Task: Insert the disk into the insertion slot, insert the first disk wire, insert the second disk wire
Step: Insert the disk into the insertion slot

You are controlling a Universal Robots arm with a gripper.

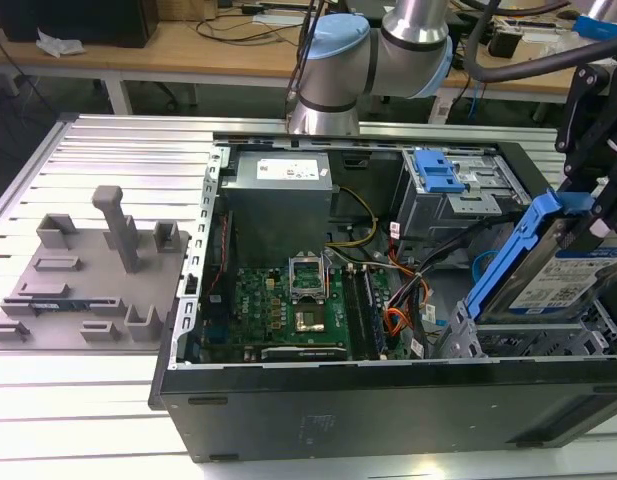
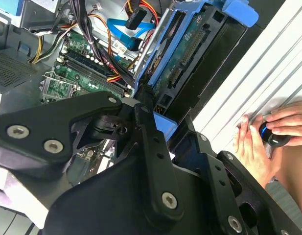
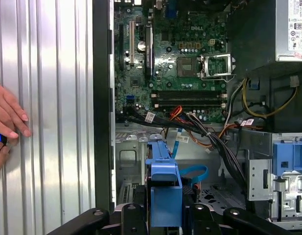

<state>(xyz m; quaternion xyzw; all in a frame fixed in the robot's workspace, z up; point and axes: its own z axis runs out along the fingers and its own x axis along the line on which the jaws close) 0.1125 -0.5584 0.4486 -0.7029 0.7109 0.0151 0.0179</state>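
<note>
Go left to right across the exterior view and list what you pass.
Grey fixture plate → green motherboard → orange and black cables → disk in its blue carrier.

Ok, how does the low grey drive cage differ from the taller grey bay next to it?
The insertion slot sits low, while the taller bay rises well above it. The bay carries a blue latch; the slot is bare grey with perforated walls. The gripper holds the disk tilted at the slot, not at the bay. Both are grey sheet metal inside the computer case.
</note>
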